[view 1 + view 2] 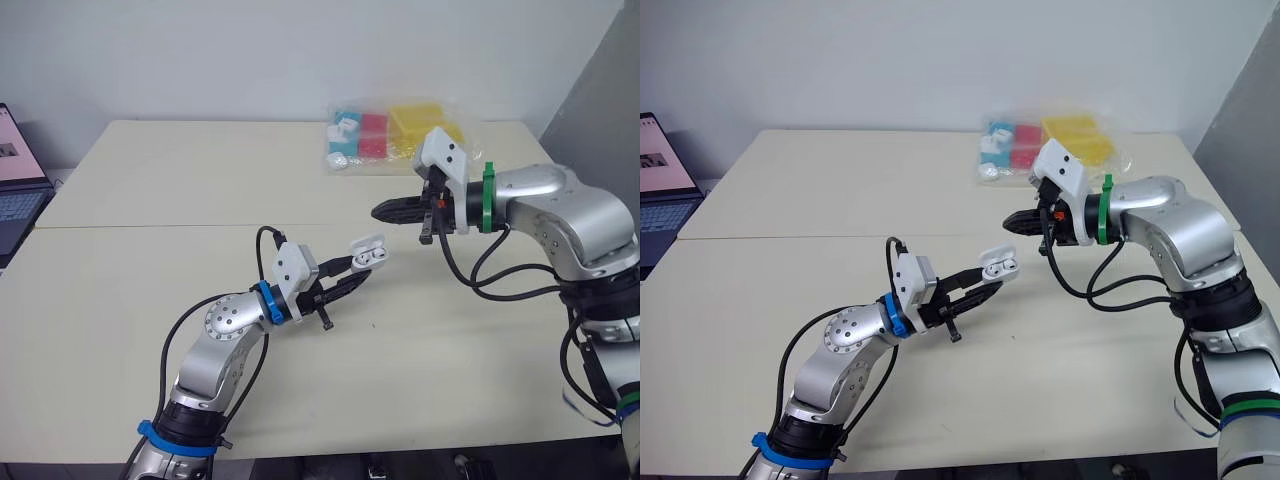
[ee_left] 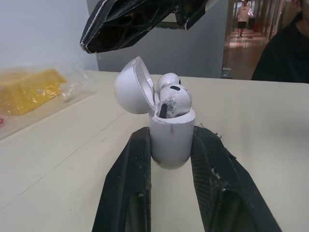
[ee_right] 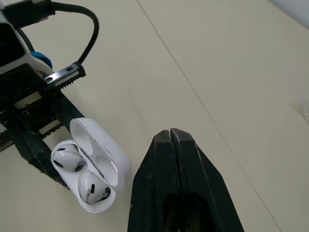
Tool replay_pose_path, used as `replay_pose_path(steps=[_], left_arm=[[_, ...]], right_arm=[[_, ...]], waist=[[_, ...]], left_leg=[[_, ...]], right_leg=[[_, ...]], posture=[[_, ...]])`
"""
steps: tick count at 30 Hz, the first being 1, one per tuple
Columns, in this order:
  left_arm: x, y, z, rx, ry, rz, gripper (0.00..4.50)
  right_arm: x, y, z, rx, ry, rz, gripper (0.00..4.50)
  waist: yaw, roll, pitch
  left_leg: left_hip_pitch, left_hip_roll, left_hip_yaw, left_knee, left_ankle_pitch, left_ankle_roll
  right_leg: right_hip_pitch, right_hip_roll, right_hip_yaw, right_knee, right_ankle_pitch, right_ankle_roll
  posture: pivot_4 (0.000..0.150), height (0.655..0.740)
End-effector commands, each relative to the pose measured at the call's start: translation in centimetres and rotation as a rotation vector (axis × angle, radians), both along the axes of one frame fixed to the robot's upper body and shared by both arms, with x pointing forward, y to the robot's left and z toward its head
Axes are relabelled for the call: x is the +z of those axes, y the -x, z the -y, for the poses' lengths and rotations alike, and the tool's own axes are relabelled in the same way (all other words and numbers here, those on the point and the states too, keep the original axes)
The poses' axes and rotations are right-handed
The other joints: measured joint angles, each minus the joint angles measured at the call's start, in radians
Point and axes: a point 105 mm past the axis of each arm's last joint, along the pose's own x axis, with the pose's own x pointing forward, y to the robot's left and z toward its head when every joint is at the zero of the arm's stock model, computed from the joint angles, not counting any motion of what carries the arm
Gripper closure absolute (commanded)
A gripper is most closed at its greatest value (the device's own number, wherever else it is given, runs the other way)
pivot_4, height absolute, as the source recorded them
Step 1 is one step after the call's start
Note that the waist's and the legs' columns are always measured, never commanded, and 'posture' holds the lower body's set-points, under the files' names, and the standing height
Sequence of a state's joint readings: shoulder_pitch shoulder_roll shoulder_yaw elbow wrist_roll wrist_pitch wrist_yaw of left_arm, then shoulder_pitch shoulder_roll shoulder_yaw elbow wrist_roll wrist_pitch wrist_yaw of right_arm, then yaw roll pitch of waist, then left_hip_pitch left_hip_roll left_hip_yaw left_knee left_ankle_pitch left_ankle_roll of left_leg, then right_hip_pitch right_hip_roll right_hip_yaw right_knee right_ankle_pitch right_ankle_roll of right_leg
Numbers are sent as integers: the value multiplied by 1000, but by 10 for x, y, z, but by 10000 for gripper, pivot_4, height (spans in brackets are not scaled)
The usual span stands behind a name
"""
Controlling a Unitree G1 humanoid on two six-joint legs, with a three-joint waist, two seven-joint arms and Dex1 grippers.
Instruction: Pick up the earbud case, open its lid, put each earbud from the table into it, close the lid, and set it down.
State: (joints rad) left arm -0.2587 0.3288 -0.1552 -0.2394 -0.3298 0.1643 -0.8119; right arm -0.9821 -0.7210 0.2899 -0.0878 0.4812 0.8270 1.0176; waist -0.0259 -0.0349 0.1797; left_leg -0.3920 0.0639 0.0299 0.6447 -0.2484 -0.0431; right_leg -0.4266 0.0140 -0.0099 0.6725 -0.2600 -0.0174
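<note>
Case [image 2: 171, 140] clamped in my left gripper [image 1: 363, 270], lid [image 2: 133, 87] open, 2 earbuds [image 3: 66, 158] seated; my right gripper [image 1: 380, 211] hovers closed just beside it.

A clear plastic bag [image 1: 395, 135] holding teal, red and yellow items is shown lying at the far side of the pale surface [image 1: 150, 300], which is crossed by a seam. An open laptop [image 1: 18, 175] is seen at the left edge. A person in a dark top [image 2: 285, 53] is seen beyond the surface.
</note>
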Motion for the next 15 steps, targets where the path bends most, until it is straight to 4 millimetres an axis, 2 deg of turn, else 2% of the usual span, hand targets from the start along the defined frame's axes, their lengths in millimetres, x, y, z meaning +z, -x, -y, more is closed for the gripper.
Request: replay_pose_path(steps=[1,8,15], left_arm=[[8,5,3,-24,5,55,37163],[6,5,2,-23,1,55,37163],[6,5,2,-22,-2,61,37163]], right_arm=[[-1,9,-5,104,72,-20,45000],[-5,18,-8,171,94,-73,45000],[-14,26,-3,191,131,-102,45000]], waist=[[0,0,0],[0,0,0],[0,0,0]], left_leg=[[0,0,0,0,0,0],[0,0,0,0,0,0],[1,0,-1,0,0,0]], right_leg=[[0,0,0,0,0,0],[0,0,-1,1,0,0],[0,0,-1,1,0,0]], posture=[[1500,7400],[1500,7400],[1500,7400]])
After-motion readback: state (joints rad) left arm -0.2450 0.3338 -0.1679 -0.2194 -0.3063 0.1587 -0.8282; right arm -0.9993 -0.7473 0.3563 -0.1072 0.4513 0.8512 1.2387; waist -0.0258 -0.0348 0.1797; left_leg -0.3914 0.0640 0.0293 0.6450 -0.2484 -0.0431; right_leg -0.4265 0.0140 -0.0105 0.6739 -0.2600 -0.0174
